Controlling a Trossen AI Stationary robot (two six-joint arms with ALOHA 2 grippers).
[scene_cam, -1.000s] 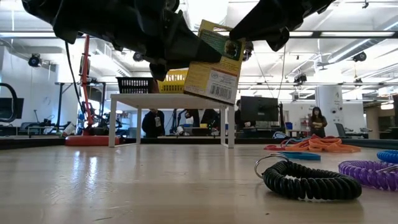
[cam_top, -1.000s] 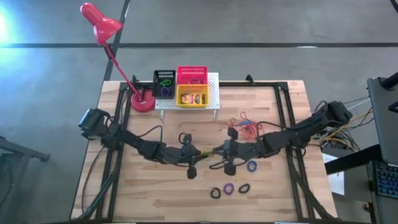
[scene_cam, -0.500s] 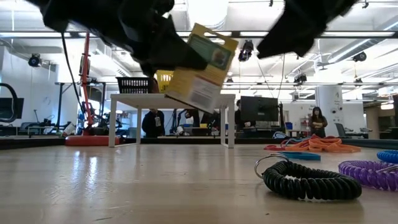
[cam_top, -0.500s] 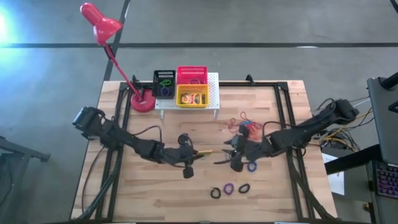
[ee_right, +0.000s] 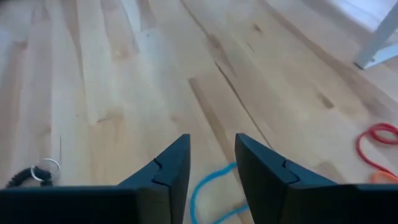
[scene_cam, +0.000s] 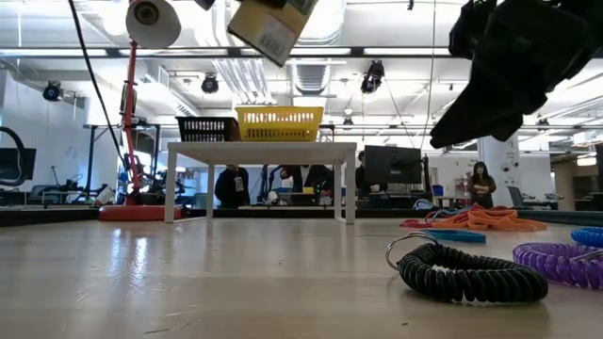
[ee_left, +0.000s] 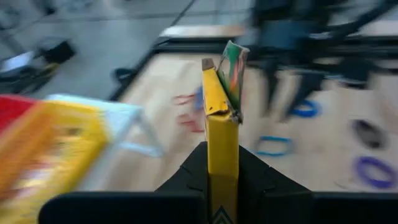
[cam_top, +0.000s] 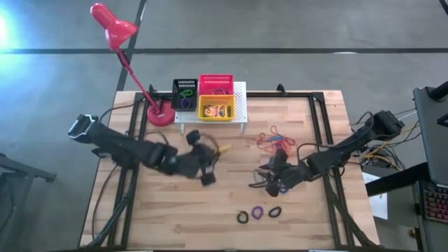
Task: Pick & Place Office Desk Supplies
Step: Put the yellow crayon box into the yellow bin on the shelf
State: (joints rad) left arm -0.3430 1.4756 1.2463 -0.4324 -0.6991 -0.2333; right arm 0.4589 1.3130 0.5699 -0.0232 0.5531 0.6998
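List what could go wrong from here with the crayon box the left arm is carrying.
1. The left gripper pinches only one end of the crayon box, whose top flap looks open; it could twist loose or spill.
2. The yellow basket already holds a box, so this one might land crooked or catch the rim.
3. The red desk lamp stands close to the carry path.

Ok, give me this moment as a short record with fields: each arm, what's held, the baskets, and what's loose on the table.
left gripper: fingers shut on the yellow crayon box, lifted off the table, near the white stand
right gripper: fingers apart, empty, low over the wood beside a blue ring
baskets: black basket, red basket and yellow basket on the stand
loose on table: rubber bands, black coil ring, purple coil ring
bystander item: red desk lamp
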